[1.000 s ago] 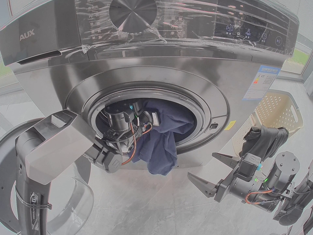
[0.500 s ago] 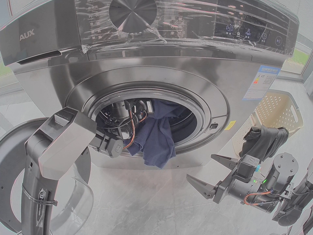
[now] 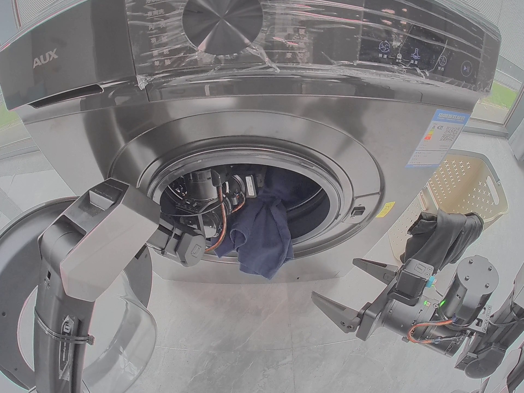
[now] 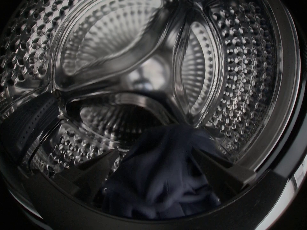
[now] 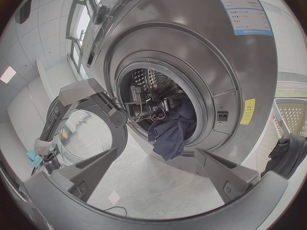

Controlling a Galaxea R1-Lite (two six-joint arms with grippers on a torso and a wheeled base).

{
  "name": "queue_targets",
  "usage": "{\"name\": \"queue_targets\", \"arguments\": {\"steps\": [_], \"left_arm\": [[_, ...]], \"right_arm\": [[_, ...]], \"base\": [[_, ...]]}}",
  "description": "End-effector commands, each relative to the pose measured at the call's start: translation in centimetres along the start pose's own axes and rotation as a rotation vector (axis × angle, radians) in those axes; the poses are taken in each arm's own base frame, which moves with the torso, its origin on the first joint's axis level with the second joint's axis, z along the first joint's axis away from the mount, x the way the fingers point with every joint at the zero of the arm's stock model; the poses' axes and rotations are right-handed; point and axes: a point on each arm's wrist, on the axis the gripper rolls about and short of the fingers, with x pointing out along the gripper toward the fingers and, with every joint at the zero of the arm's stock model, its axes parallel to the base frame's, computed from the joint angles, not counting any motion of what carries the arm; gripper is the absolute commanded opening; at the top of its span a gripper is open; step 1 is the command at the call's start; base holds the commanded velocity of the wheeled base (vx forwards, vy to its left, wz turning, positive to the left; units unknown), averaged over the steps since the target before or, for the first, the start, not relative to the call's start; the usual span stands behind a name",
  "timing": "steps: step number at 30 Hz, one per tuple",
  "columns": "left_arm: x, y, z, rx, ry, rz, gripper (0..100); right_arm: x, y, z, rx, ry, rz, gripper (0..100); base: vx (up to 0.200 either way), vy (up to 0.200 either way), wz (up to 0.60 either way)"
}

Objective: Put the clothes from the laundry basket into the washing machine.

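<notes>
A navy garment (image 3: 265, 230) hangs half out of the washing machine's round opening (image 3: 338, 192), its lower end draped over the rim. My left arm (image 3: 210, 192) is inside the steel drum (image 4: 134, 48). The left gripper (image 4: 155, 150) is open there, its fingers (image 4: 99, 168) wide apart with the bunched navy garment (image 4: 160, 176) lying between them. My right gripper (image 3: 334, 278) hangs open and empty over the floor in front of the machine, to the right. A black garment (image 3: 442, 236) is draped over the rim of the cream laundry basket (image 3: 469, 181).
The washer door (image 3: 125, 323) stands swung open at the left, beside my left arm. The basket stands right of the machine, against its side. Grey tiled floor (image 3: 245, 334) lies free in front of the opening.
My left arm pushed deeper into the drum, drawing the navy garment up and inward. Since half a second ago the cloth has sagged a little. The right arm barely moved.
</notes>
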Motion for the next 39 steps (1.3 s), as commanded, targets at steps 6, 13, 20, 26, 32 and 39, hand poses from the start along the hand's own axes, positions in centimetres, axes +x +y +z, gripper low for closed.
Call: {"name": "queue_targets", "arguments": {"steps": [6, 13, 20, 26, 32, 39], "left_arm": [[-4.5, -1.6, -0.2, 0.018, 0.212, -0.091, 100], [-6.4, -2.5, -2.8, 0.039, 0.325, -0.150, 100], [-6.4, -3.0, -4.2, 0.043, 0.356, -0.179, 100], [-6.1, -3.2, -5.5, 0.049, 0.374, -0.178, 100], [-5.4, -3.0, -5.2, 0.041, 0.341, -0.167, 0], [-2.8, -2.5, -2.4, 0.013, 0.185, -0.105, 0]], "right_arm": [[0.1, 0.0, 0.0, -0.001, 0.000, 0.002, 100], [0.1, 0.1, 0.1, 0.000, -0.003, 0.002, 100], [0.1, 0.1, 0.0, 0.000, -0.003, 0.002, 100], [0.1, 0.0, 0.0, -0.001, -0.002, 0.002, 100], [0.1, 0.1, 0.1, 0.000, -0.005, 0.002, 100], [0.2, 0.1, 0.1, 0.000, -0.006, 0.002, 100]], "base": [[0.000, 0.000, 0.00], [0.000, 0.000, 0.00], [0.000, 0.000, 0.00], [0.000, 0.000, 0.00], [0.000, 0.000, 0.00], [0.000, 0.000, 0.00]]}}
